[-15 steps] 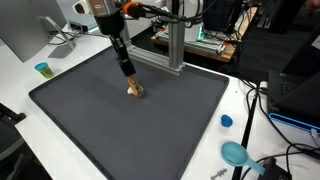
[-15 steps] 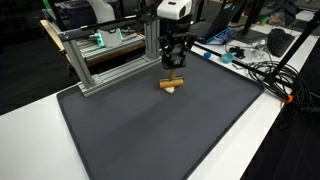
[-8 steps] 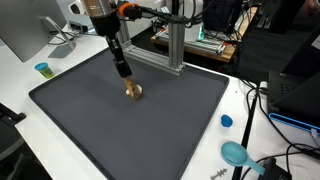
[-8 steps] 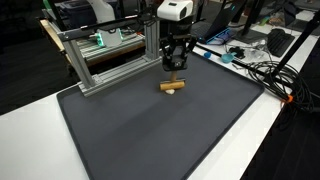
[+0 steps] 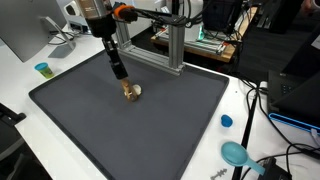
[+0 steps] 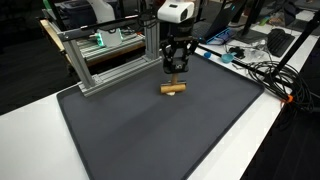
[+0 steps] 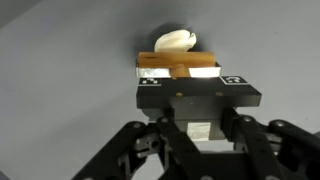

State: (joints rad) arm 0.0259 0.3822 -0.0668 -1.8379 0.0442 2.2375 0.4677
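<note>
Small wooden piece (image 5: 131, 92) is held above a pale rounded bit on the dark grey mat (image 5: 100, 135), toward the mat's far half; in an exterior view it reads as a short tan bar (image 6: 173, 88). Gripper (image 5: 119, 75) hangs right above it, holding it. Jaws point straight down, closed on the piece. Wrist view: gripper (image 7: 190, 84) fills the lower half, the piece (image 7: 178, 62) at its tips. Mat sits on a white counter (image 6: 275, 130). Aluminium frame (image 6: 100, 58) stands along the mat's back edge. Off the mat: teal cup (image 5: 42, 69), blue cap (image 5: 226, 121), teal round item (image 5: 235, 153), cables (image 6: 262, 70).
</note>
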